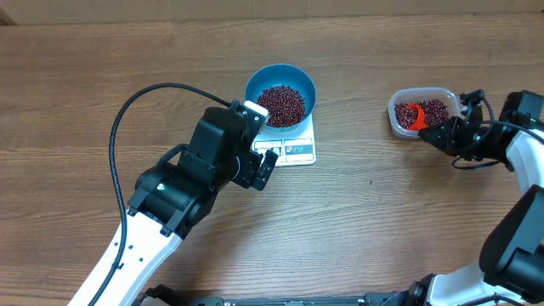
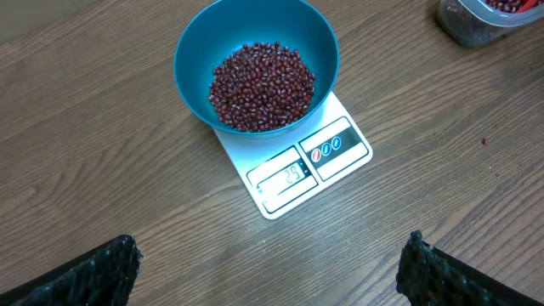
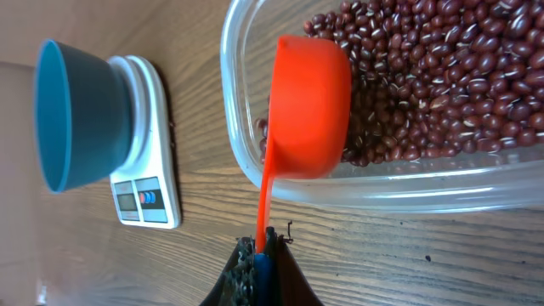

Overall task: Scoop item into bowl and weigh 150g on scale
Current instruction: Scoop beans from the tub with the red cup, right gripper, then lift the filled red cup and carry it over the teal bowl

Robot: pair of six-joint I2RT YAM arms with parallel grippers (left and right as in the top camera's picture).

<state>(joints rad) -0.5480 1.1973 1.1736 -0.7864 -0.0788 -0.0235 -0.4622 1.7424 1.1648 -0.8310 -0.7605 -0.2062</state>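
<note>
- At worktop (image 1: 102,51) centre: blue bowl (image 1: 280,75) sits on the white scale (image 1: 299,150), partly filled with dark red beans (image 1: 281,104); display digits too small to read.
- Left tool (image 2: 270,246): fingers spread wide, nothing between them, poised just in front of the scale.
- Far right: right tool (image 3: 259,259) clamped tight on the handle of an orange scoop (image 3: 310,106).
- Scoop's cup is inside the clear tub (image 3: 408,191), against more beans, near the tub wall.
</note>
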